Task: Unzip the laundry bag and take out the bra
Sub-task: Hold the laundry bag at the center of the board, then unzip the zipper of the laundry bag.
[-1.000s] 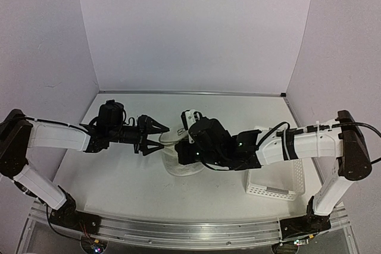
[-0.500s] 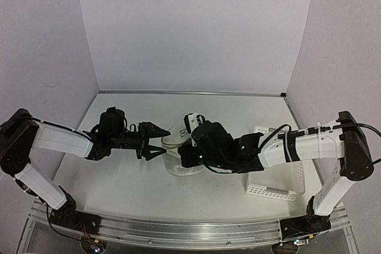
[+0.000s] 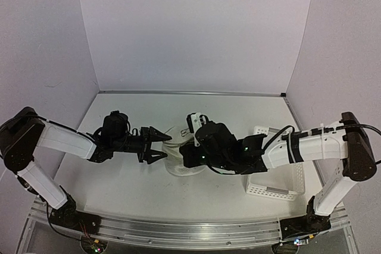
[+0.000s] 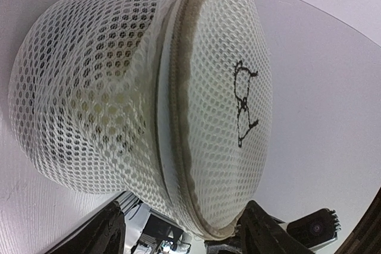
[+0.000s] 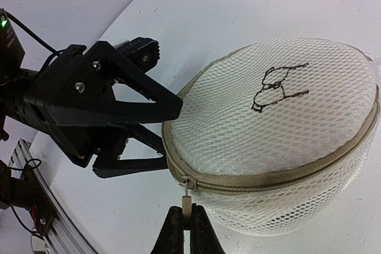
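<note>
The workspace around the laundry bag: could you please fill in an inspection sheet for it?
Surface: white table, no spills seen.
Job's things: laundry bag rests on the table, bra outline facing up; zip closed along the visible stretch; zip pull held at the front; no bra seen outside.
Clutter: white perforated basket under the right arm.
End effectors: right end effector shut on the zip pull; left end effector open, straddling the bag's rim, contact unclear.
Cables: black cable looped along the right forearm, clear of the bag.
Surroundings: plain walls on three sides; metal rail at the near edge.
</note>
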Tool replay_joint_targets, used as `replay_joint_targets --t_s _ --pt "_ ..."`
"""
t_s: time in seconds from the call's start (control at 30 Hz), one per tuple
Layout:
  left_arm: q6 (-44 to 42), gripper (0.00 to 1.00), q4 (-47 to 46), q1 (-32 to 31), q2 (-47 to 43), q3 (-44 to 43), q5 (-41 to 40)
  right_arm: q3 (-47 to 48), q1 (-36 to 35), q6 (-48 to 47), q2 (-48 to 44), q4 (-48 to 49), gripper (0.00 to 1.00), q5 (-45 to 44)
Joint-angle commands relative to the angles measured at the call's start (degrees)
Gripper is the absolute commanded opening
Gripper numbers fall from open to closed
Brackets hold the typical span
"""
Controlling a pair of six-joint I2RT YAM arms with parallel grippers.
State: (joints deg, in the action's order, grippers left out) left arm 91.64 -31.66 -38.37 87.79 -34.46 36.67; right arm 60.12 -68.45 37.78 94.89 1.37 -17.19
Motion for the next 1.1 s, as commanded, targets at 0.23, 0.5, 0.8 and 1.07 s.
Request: replay_joint_targets --t_s 0.23,0.5,0.8,1.07 --pt "1.8 0.49 -5.8 -1.4 4.6 -5.6 -1.2 -2.4 -0.2 0.6 -5.2 3.1 0.0 -1.5" --pt "1.9 0.18 -6.2 -1.5 4.1 -6.4 -1.2 -3.1 -0.2 0.6 -5.4 3.2 0.0 -1.5" --pt "0.8 0.0 -6.2 -1.5 1.8 -4.9 -0.8 -4.4 -0.2 0.6 -5.4 3.2 0.0 -1.1" --pt "-4.3 0.0 -6.1 -0.7 1.8 -3.9 5.0 -8.6 -0.2 -0.9 -8.5 0.8 0.0 -4.3"
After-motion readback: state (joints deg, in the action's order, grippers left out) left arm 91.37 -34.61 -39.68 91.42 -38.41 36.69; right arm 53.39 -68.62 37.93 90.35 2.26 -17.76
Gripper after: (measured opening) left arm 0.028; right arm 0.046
